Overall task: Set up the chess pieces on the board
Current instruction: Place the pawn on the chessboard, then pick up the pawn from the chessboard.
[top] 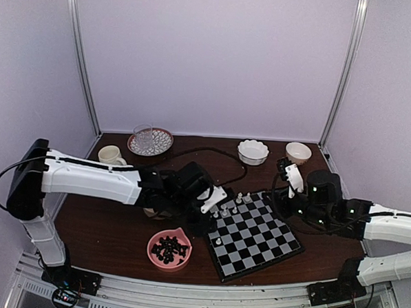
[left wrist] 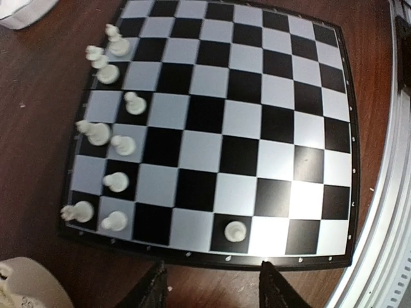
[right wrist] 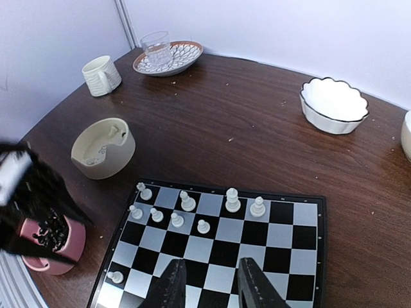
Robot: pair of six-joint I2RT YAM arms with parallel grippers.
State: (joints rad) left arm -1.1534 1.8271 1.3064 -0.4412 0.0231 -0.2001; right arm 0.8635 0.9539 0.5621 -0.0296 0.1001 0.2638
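Top view: the left gripper (top: 217,201) hangs at the far left corner of the board (top: 256,236), and the right gripper (top: 289,171) just off its right corner. I cannot tell the jaw width here. The tabletop (top: 105,225) is dark wood between pale walls (top: 210,58).

Left wrist: the jaws stand wide and empty over the board's glossy near edge. Cream chess pieces (left wrist: 99,133) line its left side.

Right wrist: the jaws are parted and empty above the board. A pink bowl (right wrist: 61,256) of black pieces (right wrist: 50,232) sits left of it.

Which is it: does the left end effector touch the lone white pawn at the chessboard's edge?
Apart. The left wrist view shows the left end effector short of the lone white pawn, the dark chessboard border between them.
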